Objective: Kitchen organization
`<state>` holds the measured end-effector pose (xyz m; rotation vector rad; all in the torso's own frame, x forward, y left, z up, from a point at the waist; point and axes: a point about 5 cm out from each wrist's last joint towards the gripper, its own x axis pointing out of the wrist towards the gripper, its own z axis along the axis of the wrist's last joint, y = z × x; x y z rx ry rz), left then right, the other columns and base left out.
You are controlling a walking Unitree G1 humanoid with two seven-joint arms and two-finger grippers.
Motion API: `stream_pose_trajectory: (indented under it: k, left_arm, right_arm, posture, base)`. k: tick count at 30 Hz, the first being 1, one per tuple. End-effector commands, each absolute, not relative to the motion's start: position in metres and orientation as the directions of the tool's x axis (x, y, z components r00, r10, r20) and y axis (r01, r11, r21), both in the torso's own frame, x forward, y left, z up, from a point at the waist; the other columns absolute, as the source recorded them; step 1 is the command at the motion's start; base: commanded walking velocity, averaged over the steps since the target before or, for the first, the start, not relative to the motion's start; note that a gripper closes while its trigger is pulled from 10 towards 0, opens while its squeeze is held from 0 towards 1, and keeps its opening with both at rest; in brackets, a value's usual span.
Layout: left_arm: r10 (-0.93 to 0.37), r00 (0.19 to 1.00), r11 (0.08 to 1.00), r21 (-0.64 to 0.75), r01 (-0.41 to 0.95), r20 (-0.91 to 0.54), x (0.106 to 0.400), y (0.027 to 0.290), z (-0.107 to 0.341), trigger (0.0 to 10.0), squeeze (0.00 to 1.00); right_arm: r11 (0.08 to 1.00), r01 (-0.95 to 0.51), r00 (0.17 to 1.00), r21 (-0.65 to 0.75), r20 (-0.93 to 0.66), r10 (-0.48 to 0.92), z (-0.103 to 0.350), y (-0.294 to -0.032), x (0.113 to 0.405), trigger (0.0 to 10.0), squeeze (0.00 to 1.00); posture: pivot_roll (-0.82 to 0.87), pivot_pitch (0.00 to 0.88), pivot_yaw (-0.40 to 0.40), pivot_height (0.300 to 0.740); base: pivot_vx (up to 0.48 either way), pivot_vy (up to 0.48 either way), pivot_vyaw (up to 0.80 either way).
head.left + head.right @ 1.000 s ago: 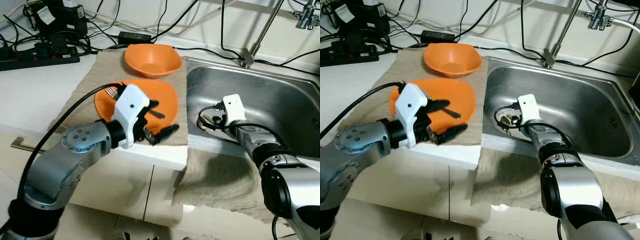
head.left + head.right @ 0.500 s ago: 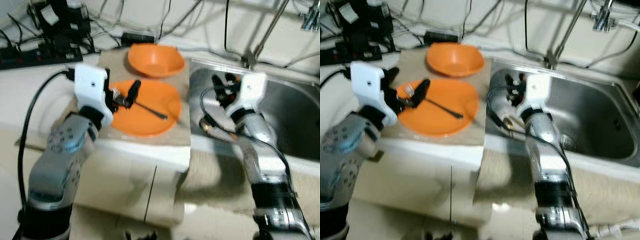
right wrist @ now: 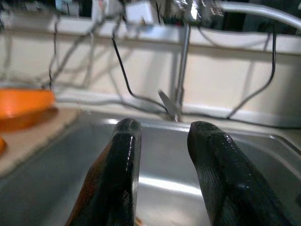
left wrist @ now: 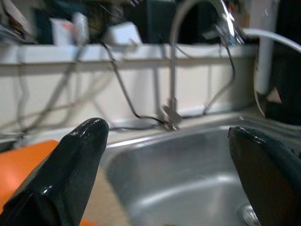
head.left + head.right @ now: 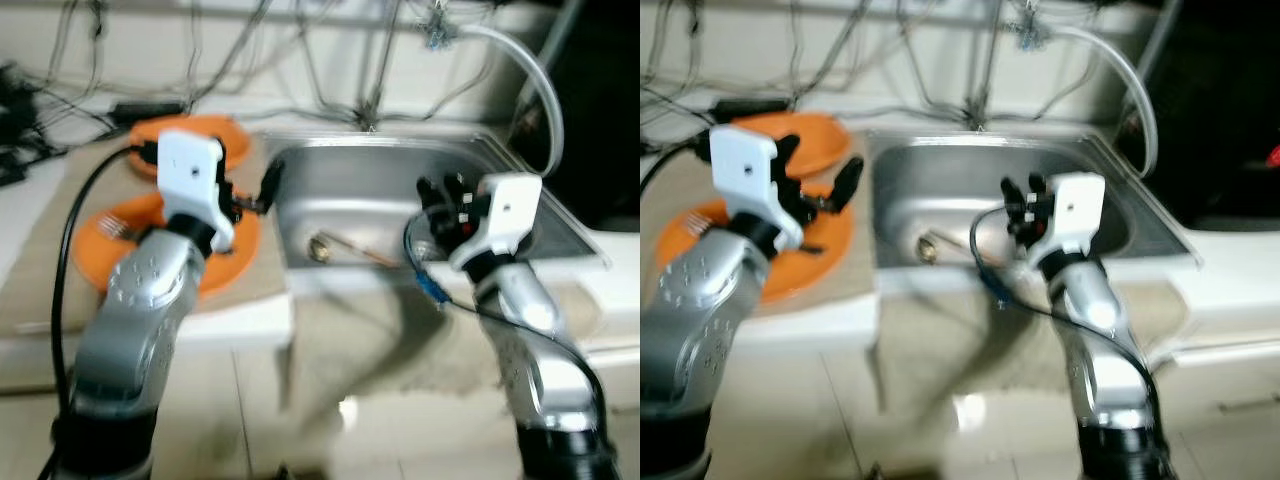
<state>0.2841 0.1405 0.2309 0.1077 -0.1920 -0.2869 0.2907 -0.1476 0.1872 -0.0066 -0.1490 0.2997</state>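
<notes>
An orange plate (image 5: 95,255) with a fork (image 5: 113,228) on it lies on a tan cloth on the counter. An orange bowl (image 5: 222,150) stands behind it. My left gripper (image 5: 822,165) is raised above the plate's sink-side edge, open and empty, with its fingers (image 4: 75,165) wide apart. My right gripper (image 5: 1022,190) hovers over the steel sink (image 5: 400,185), open by a narrow gap with nothing between its fingers (image 3: 123,160). A small brass-coloured utensil (image 5: 340,247) lies on the sink floor, blurred.
A faucet (image 5: 372,95) rises behind the sink, and a white hose (image 5: 535,85) curves at the right. Cables run along the back wall. A tan cloth (image 5: 400,335) hangs over the counter front below the sink. A dark appliance (image 5: 1230,110) stands at the far right.
The view has swung to the right, so everything sits further left. Both arms have lifted: the left gripper off the plate's front edge, the right gripper up out of the sink.
</notes>
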Motion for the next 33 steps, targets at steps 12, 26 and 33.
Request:
stream_pose_trajectory:
  k: [12, 26, 33]
  left_arm:
    - [-0.213, 0.959, 0.965, 0.196, 0.176, 0.185, 0.274, 0.175, 0.242, 10.0, 0.0]
    - [-0.34, 0.926, 0.932, 0.192, 0.308, 0.165, 0.275, 0.139, 0.237, 10.0, 0.0]
    - [-0.33, 0.937, 0.932, 0.195, 0.305, 0.111, 0.275, 0.143, 0.229, 10.0, 0.0]
  right_arm:
    - [0.826, -0.549, 0.832, -0.129, 0.013, 0.555, 0.179, -0.121, 0.29, 10.0, 0.0]
    - [0.851, -0.525, 0.85, -0.032, 0.04, 0.525, 0.175, -0.123, 0.291, 10.0, 0.0]
    - [0.83, -0.557, 0.831, 0.02, 0.028, 0.556, 0.169, -0.12, 0.282, 10.0, 0.0]
  posture:
    - [0.0, 0.0, -0.111, 0.74]
    - [-0.01, 0.0, -0.079, 0.74]
    - [-0.01, 0.0, -0.056, 0.74]
  base:
    - [0.0, 0.0, 0.38]
    - [0.23, 0.0, 0.75]
    - [0.122, 0.0, 0.0]
